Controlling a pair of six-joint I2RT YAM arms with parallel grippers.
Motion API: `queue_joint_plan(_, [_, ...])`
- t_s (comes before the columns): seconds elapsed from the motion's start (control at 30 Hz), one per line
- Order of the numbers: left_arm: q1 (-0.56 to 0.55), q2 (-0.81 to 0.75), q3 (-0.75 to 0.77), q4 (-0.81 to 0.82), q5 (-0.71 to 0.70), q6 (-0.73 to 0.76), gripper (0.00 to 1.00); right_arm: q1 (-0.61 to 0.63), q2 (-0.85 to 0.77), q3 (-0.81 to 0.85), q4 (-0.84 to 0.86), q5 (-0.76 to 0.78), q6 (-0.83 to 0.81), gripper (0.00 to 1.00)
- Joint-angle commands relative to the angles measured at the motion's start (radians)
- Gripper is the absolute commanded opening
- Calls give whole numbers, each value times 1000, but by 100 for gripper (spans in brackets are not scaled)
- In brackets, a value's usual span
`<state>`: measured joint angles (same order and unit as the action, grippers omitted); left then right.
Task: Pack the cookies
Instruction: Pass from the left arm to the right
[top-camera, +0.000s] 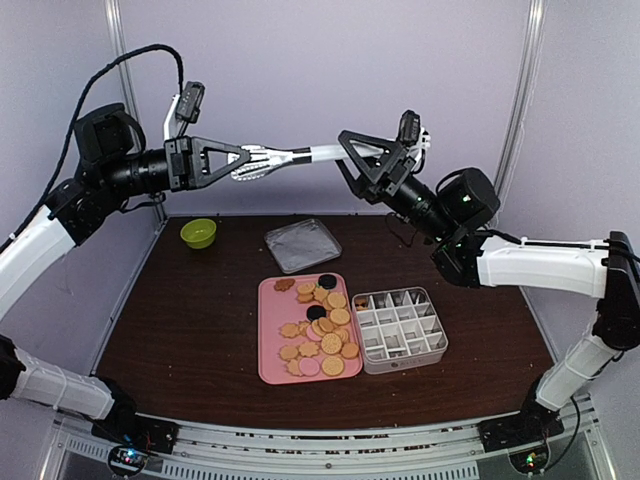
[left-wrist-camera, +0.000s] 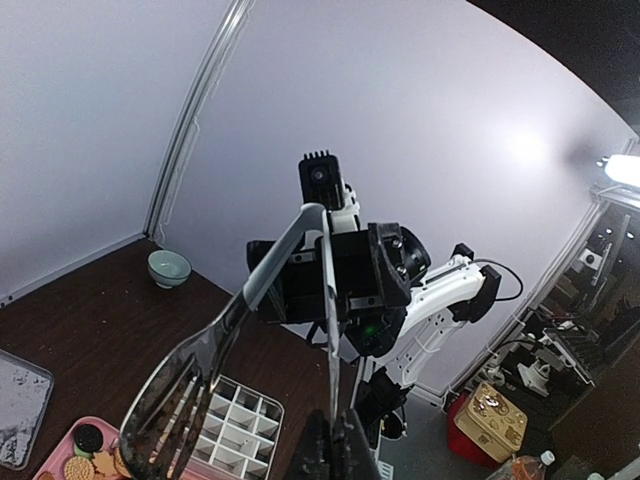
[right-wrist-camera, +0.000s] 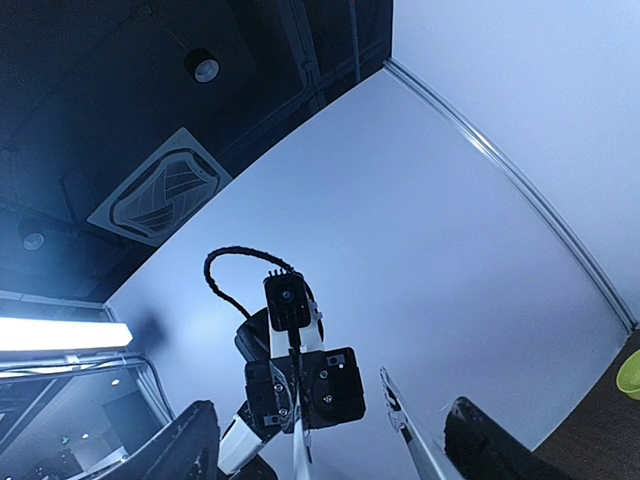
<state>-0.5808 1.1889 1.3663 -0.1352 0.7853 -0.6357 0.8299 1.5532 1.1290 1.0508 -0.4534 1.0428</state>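
The cookies (top-camera: 320, 335) lie in a heap on a pink tray (top-camera: 270, 372): mostly round golden ones, some brown flower shapes, a few black and pink. They also show low in the left wrist view (left-wrist-camera: 85, 462). Both arms are raised high above the table with metal tongs (top-camera: 285, 158) spanning between them. My left gripper (top-camera: 243, 162) (left-wrist-camera: 335, 428) is shut on one thin blade of the tongs (left-wrist-camera: 250, 290), near the slotted ends. At the handle end my right gripper (top-camera: 340, 152) (right-wrist-camera: 330, 425) stands open. The tongs' strips (right-wrist-camera: 405, 432) run between its fingers with gaps.
A white divided box (top-camera: 400, 325) (left-wrist-camera: 235, 425) stands right of the pink tray, with one brown piece in a far-left cell. A grey metal lid (top-camera: 302, 244) and a green bowl (top-camera: 198, 232) sit at the back of the dark table.
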Motion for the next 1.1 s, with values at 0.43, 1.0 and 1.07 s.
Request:
queue_joint_plan(0.43, [2,35,104,102,-29,-72,0,36,92,43,129,21,39,80])
queue_joint_plan(1.0, [0,-6,69,132,59,-79,0,37,158,80,224,-50,124,62])
queue_joint_plan(1.07, [0,-16,55,128,73,-66,0,26,146,75,232,-95,135,60])
